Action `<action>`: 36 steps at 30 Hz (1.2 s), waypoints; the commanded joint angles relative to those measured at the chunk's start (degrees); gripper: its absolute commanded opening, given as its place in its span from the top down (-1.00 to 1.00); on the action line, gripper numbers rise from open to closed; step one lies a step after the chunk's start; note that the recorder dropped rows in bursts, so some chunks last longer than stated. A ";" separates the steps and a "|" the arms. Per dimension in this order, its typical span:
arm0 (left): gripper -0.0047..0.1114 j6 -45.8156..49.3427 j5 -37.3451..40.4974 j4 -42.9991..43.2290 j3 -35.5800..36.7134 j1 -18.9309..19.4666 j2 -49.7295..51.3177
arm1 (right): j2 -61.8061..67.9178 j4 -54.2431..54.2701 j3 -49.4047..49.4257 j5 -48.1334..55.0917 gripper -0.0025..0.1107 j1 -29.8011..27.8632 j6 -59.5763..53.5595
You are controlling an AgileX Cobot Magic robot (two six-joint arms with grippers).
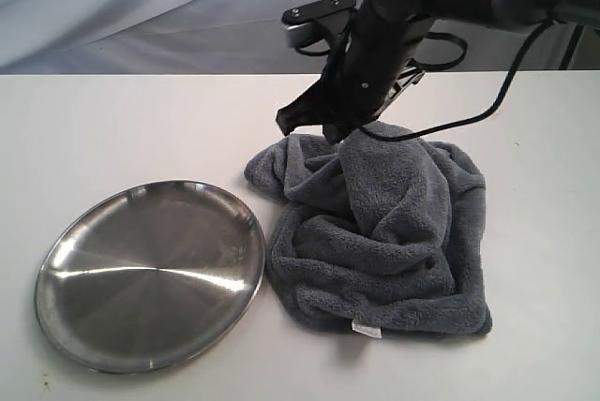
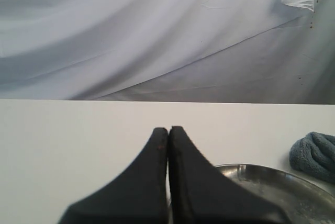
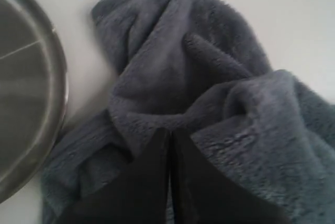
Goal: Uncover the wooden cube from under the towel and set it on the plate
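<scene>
The dark grey towel lies crumpled on the white table to the right of the steel plate. My right gripper is above the towel's far edge, shut on nothing. In the right wrist view the closed gripper is above the towel, with the plate alongside. My left gripper is shut on nothing, high over the table near the plate; it is outside the exterior view. The wooden cube is hidden.
A white tag shows at the towel's near edge. A corner of the towel appears beyond the plate in the left wrist view. A pale cloth backdrop hangs behind the table's far edge.
</scene>
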 commanded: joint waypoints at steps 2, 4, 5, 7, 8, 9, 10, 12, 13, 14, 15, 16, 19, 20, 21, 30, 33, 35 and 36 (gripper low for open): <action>0.89 0.00 -0.03 0.04 0.25 0.11 -0.09 | -1.79 5.34 6.73 -2.93 0.96 2.62 -2.88; 0.89 -0.17 -0.03 0.04 0.25 0.11 -0.09 | -3.19 6.51 10.79 -6.39 0.96 3.15 -3.56; 0.89 -0.17 -0.03 0.04 0.25 0.11 -0.09 | -4.15 6.61 13.24 -8.48 0.96 3.12 -3.56; 0.89 -0.17 -0.03 0.04 0.25 0.11 -0.09 | -6.30 6.76 17.80 -13.03 0.96 3.12 -3.03; 0.89 -0.17 -0.03 0.04 0.25 0.11 -0.09 | -7.73 6.76 20.33 -15.80 0.96 3.12 -2.18; 0.89 -0.17 -0.03 0.04 0.25 0.11 -0.09 | -9.28 6.65 22.85 -18.16 0.96 3.12 -1.75; 0.89 -0.17 -0.03 0.04 0.25 0.11 -0.09 | -10.90 6.65 25.27 -21.26 0.96 2.99 -1.38; 0.89 -0.17 -0.03 0.04 0.25 0.11 -0.09 | -14.10 6.65 29.41 -26.52 0.96 2.99 -1.27; 0.89 -0.17 -0.03 0.04 0.25 0.11 -0.09 | -15.49 6.55 31.01 -28.73 0.96 2.99 -1.27; 0.89 -0.17 -0.03 0.04 0.25 0.11 -0.09 | -16.53 6.55 32.01 -30.48 0.96 2.99 -1.38; 0.89 -0.17 -0.03 0.04 0.25 0.11 -0.09 | -17.40 6.55 32.82 -31.67 0.96 2.99 -1.38; 0.89 -0.17 -0.03 0.04 0.25 0.11 -0.09 | -18.51 5.79 33.53 -32.97 0.96 2.99 -1.38; 0.89 -0.07 -0.03 0.04 0.25 0.11 -0.09 | -19.53 4.62 33.71 -33.73 0.96 2.49 -1.26; 0.89 -0.07 -0.03 0.04 0.25 0.11 -0.09 | -19.53 4.51 33.71 -34.09 0.96 2.22 -1.26; 0.89 -0.07 -0.03 0.04 0.25 0.11 -0.09 | -19.53 4.34 33.71 -34.60 0.94 2.09 -1.26; 0.89 -0.17 -0.03 0.04 0.25 0.11 -0.09 | -19.53 0.45 33.32 -38.10 0.06 0.92 -0.99; 0.89 -0.17 -0.03 0.04 0.25 0.11 -0.09 | -19.53 -3.35 33.32 -38.98 -0.25 0.92 -0.87; 0.89 -0.17 -0.03 0.04 0.25 0.11 -0.09 | -19.53 -5.71 33.32 -39.42 -0.31 0.89 -0.63; 0.89 -0.17 -0.03 0.04 0.25 0.11 -0.09 | -19.53 -6.96 33.32 -39.68 -0.31 0.89 -0.31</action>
